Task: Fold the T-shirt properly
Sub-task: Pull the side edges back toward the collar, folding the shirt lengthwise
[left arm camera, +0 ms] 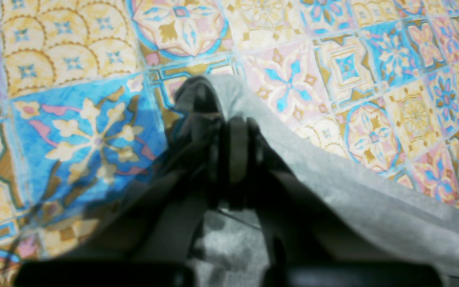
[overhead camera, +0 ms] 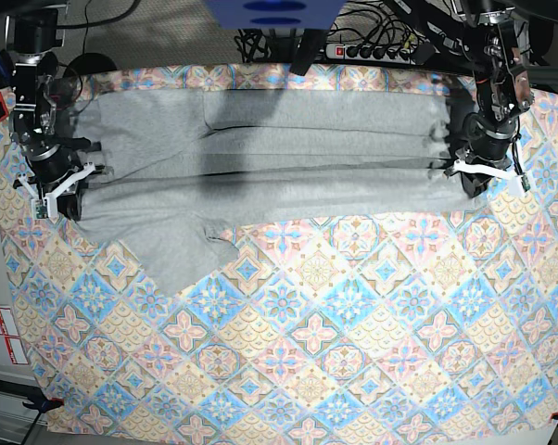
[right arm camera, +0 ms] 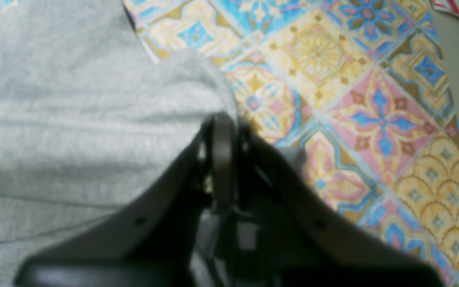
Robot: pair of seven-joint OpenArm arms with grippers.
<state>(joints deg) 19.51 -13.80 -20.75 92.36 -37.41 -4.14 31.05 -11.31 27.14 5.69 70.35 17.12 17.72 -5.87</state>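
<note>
T-shirt on tablecloth (cables behind)

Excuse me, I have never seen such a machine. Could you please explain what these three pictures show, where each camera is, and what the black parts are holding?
This is a robot with two arms at a table. The base picture looks down from above: a grey T-shirt lies stretched sideways on a patterned tablecloth. The other two pictures come from small cameras on the wrists, looking along the black pincers.

The left gripper, on the right side of the overhead picture, is shut on one end of the shirt; its own camera shows the cloth pinched at the tip. The right gripper, on the overhead picture's left, is shut on the other end. A dark crease runs across the shirt between them. One sleeve hangs toward the near side.
</note>
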